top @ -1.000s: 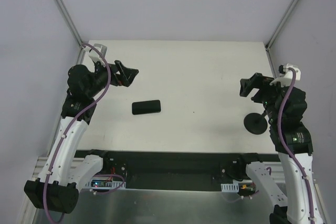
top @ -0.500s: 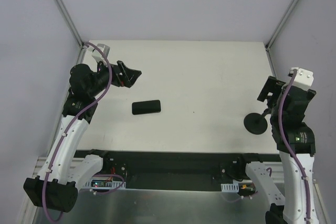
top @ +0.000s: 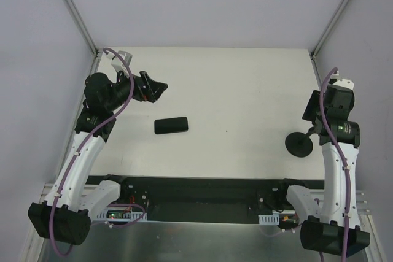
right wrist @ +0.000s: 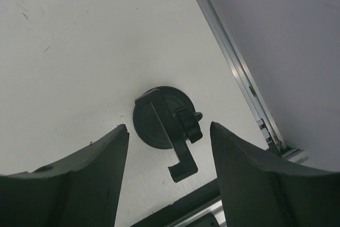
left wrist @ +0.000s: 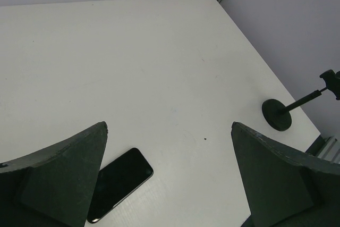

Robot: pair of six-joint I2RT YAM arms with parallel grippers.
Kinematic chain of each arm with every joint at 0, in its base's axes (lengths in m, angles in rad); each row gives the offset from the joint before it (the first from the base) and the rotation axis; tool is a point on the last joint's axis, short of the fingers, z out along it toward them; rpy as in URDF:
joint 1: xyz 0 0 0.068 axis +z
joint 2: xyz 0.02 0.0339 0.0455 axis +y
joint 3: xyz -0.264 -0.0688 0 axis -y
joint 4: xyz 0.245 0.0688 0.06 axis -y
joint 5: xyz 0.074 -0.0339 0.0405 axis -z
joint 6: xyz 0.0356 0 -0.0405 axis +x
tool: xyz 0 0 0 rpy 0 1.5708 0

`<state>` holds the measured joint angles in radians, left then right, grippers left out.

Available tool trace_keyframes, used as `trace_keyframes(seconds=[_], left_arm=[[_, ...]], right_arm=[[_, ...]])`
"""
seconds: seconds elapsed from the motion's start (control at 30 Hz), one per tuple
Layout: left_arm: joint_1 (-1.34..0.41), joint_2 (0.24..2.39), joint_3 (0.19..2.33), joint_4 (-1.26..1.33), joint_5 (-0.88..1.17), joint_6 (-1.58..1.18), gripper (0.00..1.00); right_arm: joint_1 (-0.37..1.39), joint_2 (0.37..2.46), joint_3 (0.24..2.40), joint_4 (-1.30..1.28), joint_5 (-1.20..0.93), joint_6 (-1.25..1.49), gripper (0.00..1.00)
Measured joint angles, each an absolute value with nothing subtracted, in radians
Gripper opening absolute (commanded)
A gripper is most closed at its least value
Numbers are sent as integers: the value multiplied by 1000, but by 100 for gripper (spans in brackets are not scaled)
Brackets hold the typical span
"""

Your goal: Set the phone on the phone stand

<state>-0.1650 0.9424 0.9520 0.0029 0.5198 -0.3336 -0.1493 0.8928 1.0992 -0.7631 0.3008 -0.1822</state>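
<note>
phone [top: 171, 126]: lying flat on the white table [top: 245, 84], left of centre and toward the near edge. Long side runs roughly left-right with a slight tilt. Nothing's touching it.

phone stand [top: 299, 144]: way over by the table's right edge. Disc base sits flat, thin stem goes up, little holder on top. Well apart from the phone.

left gripper [left wrist: 168, 126]: jaws spread wide, nothing in them. It hangs above the table, behind and to the left of the phone. On its wrist cam the phone sits low in the frame, one end tucked behind the left finger [left wrist: 64, 174], so it's not in the gap.

right gripper [right wrist: 169, 126]: only partly open and empty. It's aimed down at the stand, and the wrist cam frames the base and holder right between the two fingers.

contact on the right side: looks like it's hovering clear of the holder, but from the top view the fingers are mostly hidden by the wrist, so I can't say for sure.
</note>
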Motion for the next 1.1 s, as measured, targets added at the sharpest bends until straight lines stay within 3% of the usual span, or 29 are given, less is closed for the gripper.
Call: trace_keyframes(seconds=[0.33, 0.67, 1.0, 1.1], left_arm=[[-172, 957, 957, 3, 540, -334, 99], [-181, 970, 957, 3, 547, -334, 99], [-197, 976, 957, 3, 548, -334, 99], [-198, 976, 957, 3, 548, -334, 99]], right_arm=[[-150, 906, 1098, -805, 309, -215, 73], [-150, 950, 1089, -826, 319, -223, 70], [-150, 1011, 1089, -828, 339, -225, 58], [-150, 1015, 1089, -828, 330, -225, 48]])
